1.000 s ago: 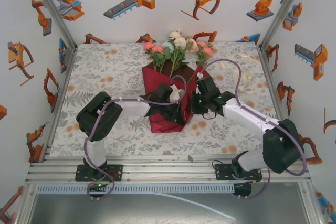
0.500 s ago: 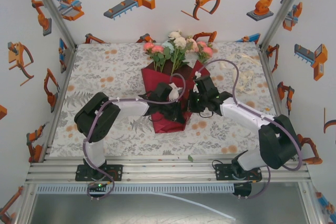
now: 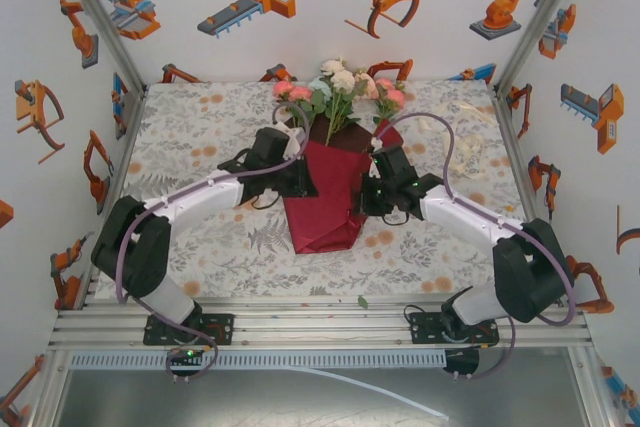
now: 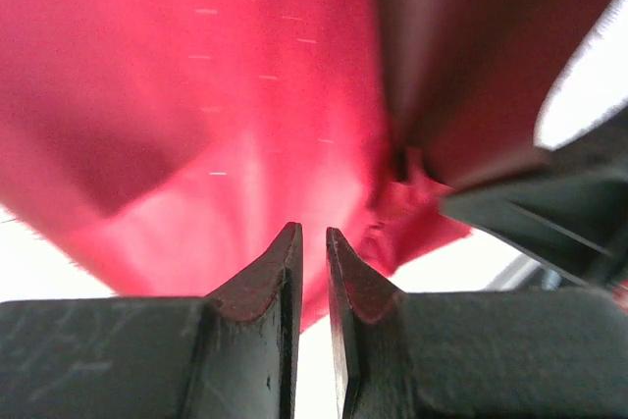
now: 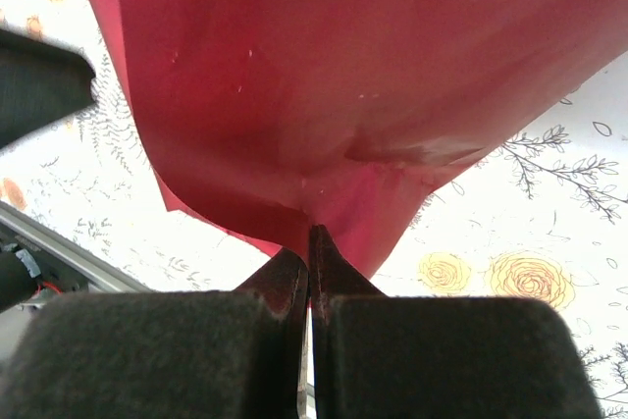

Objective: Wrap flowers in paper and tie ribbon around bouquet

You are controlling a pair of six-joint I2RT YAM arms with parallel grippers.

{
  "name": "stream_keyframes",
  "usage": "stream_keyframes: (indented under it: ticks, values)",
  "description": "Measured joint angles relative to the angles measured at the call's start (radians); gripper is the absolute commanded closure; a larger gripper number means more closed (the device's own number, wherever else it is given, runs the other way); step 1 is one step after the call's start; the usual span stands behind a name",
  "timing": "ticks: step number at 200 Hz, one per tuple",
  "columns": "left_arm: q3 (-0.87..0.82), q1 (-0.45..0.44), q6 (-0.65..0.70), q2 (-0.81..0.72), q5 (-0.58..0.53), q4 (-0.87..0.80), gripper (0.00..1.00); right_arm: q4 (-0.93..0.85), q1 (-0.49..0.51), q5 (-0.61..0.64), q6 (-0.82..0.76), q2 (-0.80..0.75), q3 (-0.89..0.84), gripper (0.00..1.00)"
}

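Observation:
The crimson paper (image 3: 326,197) lies folded into a cone around the stems, and the pink, white and pale green flowers (image 3: 335,87) fan out of its far end as a bouquet. My left gripper (image 3: 305,181) sits at the cone's left edge. In the left wrist view its jaws (image 4: 314,232) stand narrowly open with nothing between them, the paper (image 4: 245,95) just beyond. My right gripper (image 3: 363,197) is at the cone's right edge. Its jaws (image 5: 312,231) are shut on a pinch of the paper (image 5: 343,66). The cream ribbon (image 3: 470,154) lies at the back right.
The floral tablecloth (image 3: 200,137) covers the table, walled by white panels on three sides. An aluminium rail (image 3: 320,322) runs along the near edge, with a small green leaf (image 3: 362,301) beside it. The right arm's cable (image 3: 450,147) arcs over the ribbon area.
My left arm swung from over the middle of the paper out to its left side, and its jaws parted slightly. The paper now lies flatter as a cone. The right gripper barely moved.

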Motion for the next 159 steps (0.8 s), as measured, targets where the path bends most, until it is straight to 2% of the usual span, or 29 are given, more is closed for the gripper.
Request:
stream_keyframes:
  ticks: [24, 67, 159]
  values:
    - [0.000, 0.021, 0.020, 0.064, -0.018, -0.006, 0.79, 0.002, 0.000, -0.039, -0.009, 0.018, 0.028, 0.93]
    - [0.000, -0.036, 0.013, 0.197, 0.051, 0.055, 0.81, 0.032, 0.000, -0.100, -0.008, 0.085, 0.088, 0.92]
    - [-0.016, -0.043, -0.047, 0.246, 0.073, 0.164, 0.85, 0.169, 0.053, -0.277, 0.005, 0.320, 0.149, 0.88]
